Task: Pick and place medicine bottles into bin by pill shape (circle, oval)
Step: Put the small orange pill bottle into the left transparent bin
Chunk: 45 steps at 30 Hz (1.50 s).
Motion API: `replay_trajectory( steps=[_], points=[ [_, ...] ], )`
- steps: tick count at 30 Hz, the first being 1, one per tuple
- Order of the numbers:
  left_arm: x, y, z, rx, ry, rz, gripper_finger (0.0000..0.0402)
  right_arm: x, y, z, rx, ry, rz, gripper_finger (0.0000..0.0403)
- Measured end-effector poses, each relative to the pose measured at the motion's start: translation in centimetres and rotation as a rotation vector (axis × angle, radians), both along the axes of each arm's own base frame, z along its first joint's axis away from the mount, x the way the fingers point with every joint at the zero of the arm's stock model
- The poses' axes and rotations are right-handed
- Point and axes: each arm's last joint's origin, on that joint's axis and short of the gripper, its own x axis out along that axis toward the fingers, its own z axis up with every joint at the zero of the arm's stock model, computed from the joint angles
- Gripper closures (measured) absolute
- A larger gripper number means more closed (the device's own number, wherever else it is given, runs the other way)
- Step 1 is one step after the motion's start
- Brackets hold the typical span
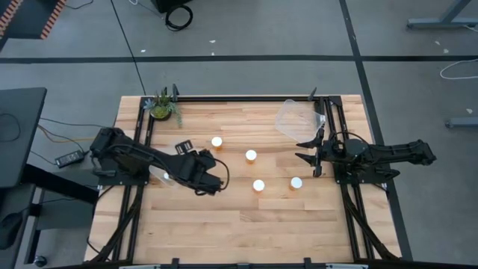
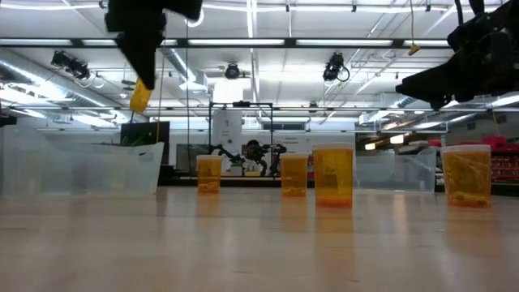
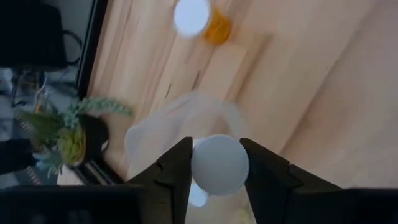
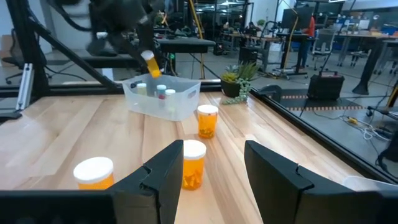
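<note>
My left gripper [image 2: 143, 77] hangs high over a clear bin [image 4: 160, 94] at the table's left and is shut on an amber bottle [image 2: 140, 96] with a white cap [image 3: 219, 165]. The bin [image 1: 163, 178] holds other bottles. Several more amber bottles stand upright on their bases mid-table [image 1: 216, 141] [image 1: 251, 155] [image 1: 258, 185] [image 1: 296, 182]. My right gripper [image 1: 306, 150] is open and empty at the table's right, above the table, pointing at the bottles; the nearest bottle [image 4: 194, 163] stands ahead of its fingers. My left gripper pinches the bottle at its cap end [image 3: 198, 163] between its two fingers [image 3: 177, 171], which come from above and point down. The amber body [image 4: 150, 65] sticks out below the fingers, tilted, lifted clear above the bin.
A second clear bin [image 1: 295, 118] sits at the far right of the table. A small potted plant [image 1: 161, 107] stands at the far left corner. Black rails [image 1: 224, 98] run along the table's far, left and right sides. Bare wood lies toward the near edge.
</note>
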Motion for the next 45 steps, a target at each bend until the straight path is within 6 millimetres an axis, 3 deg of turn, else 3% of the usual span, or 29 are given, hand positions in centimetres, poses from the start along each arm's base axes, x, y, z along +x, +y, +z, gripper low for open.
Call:
replay_trajectory(
  steps=[5,13,18,30,45],
  points=[
    [-2.8,1.2,-1.8,0.015,0.018,0.054,0.0274,0.0,0.0,0.0,0.000,0.002,0.000,0.0225],
    [-7.4,3.2,-1.8,0.005,-0.178,0.142,0.0267,0.0,0.0,0.0,0.000,0.003,0.001,0.0225],
    [-9.1,4.6,-2.5,0.001,-0.318,0.199,0.0274,0.0,0.0,0.0,0.000,0.003,0.000,0.0225],
    [-10.2,8.0,-5.9,-0.063,-0.475,0.362,0.0272,0.0,0.0,0.0,0.000,0.003,0.000,0.0225],
    [-10.9,10.2,-9.1,-0.203,-0.456,0.478,0.0272,0.0,0.0,0.0,0.000,0.004,0.000,0.0225]
  ],
)
